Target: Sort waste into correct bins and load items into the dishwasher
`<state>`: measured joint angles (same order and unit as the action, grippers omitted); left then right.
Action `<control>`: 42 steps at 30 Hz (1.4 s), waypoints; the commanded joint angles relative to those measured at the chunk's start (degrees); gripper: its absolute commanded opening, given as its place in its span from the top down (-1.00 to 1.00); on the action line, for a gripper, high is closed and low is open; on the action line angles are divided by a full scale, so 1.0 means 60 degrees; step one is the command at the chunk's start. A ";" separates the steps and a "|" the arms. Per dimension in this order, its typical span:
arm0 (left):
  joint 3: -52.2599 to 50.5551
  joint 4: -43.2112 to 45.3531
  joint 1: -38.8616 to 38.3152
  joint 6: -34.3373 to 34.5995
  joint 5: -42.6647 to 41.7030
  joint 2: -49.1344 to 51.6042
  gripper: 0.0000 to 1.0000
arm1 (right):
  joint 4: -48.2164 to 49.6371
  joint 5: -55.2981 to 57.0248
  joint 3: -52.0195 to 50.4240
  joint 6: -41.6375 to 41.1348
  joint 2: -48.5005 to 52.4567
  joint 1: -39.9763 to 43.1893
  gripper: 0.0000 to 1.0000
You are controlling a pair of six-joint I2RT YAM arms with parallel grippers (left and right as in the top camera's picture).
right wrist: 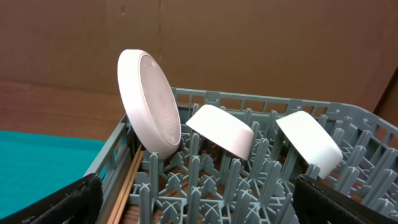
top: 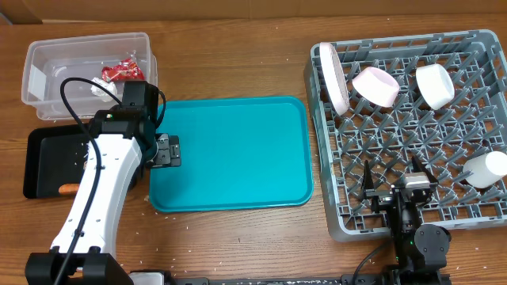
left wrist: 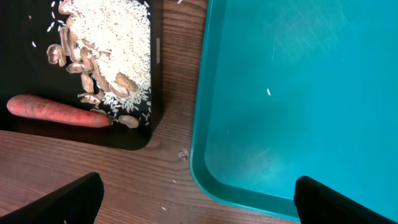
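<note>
Overhead: clear tub (top: pixel 36 83) holds red wrappers (top: pixel 120 71); grey rack (top: pixel 320 158) holds plate (top: pixel 333 77) on edge, pink bowl (top: pixel 375 86), white bowl (top: pixel 434 85), cup (top: pixel 485 169). Black tray (top: pixel 43 162) holds nut scraps (left wrist: pixel 81 59) and carrot (left wrist: pixel 56 111), its long axis parallel to the tray wall beside it. Left gripper (top: pixel 168 150) and right gripper (right wrist: pixel 199 199): jaws apart, empty.

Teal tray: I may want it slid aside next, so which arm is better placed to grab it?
Left. Its open left gripper hovers over the left rim of the teal tray, beside the black tray. The right gripper, also open, sits over the dish rack, past the tray's far edge.
</note>
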<state>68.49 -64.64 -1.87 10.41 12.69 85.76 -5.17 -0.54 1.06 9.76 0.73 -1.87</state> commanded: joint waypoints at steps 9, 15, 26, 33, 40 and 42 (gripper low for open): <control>-0.0022 0.0040 0.0011 0.0127 0.0102 0.0018 -1.00 | 0.0058 0.0080 -0.0098 0.0055 -0.0095 0.0055 -1.00; -0.0025 0.0000 0.0011 0.0310 -0.1107 -0.1075 -0.99 | 0.0055 0.0080 -0.0098 0.0055 -0.0095 0.0055 -1.00; -0.2109 0.4535 0.0011 -0.0066 -0.1563 -0.5064 -1.00 | 0.0055 0.0076 -0.0098 0.0055 -0.0095 0.0055 -1.00; -0.6029 0.9541 0.0011 -0.0277 -0.1912 -0.7621 -1.00 | 0.0055 0.0080 -0.0098 0.0055 -0.0095 0.0055 -1.00; -0.9675 1.3580 0.0015 -0.0463 -0.1905 -1.0255 -1.00 | 0.0058 0.0080 -0.0098 0.0055 -0.0095 0.0055 -1.00; -1.0335 1.4141 0.0015 -0.0492 -0.1872 -1.0834 -1.00 | 0.0055 0.0080 -0.0098 0.0055 -0.0095 0.0055 -1.00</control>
<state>12.47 16.45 -1.87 8.86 1.89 26.11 -5.17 -0.58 1.06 9.91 0.73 -1.85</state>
